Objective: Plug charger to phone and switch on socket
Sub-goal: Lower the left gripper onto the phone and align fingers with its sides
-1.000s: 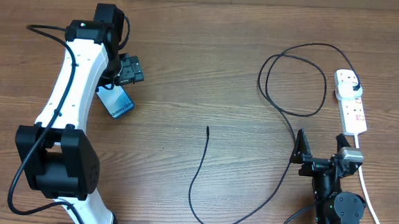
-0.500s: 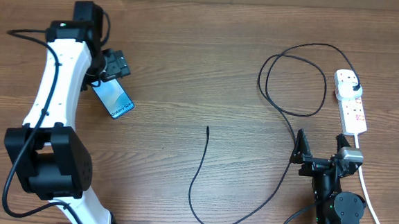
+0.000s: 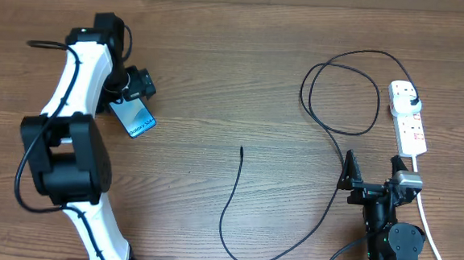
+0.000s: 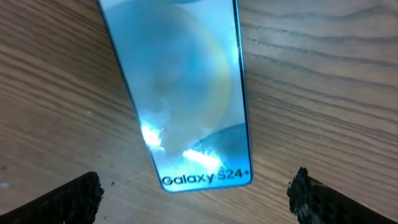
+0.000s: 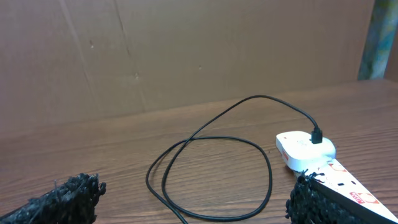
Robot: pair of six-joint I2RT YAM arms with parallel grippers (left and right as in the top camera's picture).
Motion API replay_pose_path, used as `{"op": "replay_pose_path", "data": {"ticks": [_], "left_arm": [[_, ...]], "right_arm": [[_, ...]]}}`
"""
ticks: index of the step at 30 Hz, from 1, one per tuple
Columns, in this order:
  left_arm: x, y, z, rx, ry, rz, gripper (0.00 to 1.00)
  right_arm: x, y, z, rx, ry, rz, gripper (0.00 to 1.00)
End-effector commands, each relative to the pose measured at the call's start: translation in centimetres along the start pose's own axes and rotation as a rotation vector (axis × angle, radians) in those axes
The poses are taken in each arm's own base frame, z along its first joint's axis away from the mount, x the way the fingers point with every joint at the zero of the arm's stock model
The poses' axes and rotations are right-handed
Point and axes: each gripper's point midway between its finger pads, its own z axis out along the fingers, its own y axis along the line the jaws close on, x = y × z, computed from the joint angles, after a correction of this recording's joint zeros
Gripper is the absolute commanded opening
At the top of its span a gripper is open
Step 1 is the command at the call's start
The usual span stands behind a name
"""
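Left pincer (image 3: 141,86) of mine is spread wide, gripping nothing, hanging over the phone (image 3: 134,117), fingertips (image 4: 65,199) either side of its lettered end. Phone lies flat, screen up, on the wooden table (image 3: 219,73), far left. Charger (image 3: 229,206) tip lies loose mid-table, well apart from the phone; its cable loops right to a black plug seated in the socket (image 3: 410,125). My right pincer (image 3: 371,172) gapes empty too, beside the socket's white cord (image 3: 425,218).
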Motion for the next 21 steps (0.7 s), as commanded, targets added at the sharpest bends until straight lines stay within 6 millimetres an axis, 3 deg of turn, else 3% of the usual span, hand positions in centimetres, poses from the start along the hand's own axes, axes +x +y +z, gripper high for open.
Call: {"op": "replay_pose_path", "data": {"ticks": [1, 9, 21], "left_arm": [[-0.6, -0.6, 0.5, 0.018, -0.008, 0.016, 1.0], [-1.6, -1.0, 0.8, 0.032, -0.042, -0.02, 1.0], [-0.9, -0.6, 2.0, 0.004, 0.005, -0.127, 1.0]], "right_arm": [[0.2, 0.1, 0.0, -0.003, -0.005, -0.004, 0.99], [0.2, 0.1, 0.0, -0.003, -0.005, -0.004, 1.0], [0.2, 0.1, 0.0, -0.003, -0.005, -0.004, 1.0]]}}
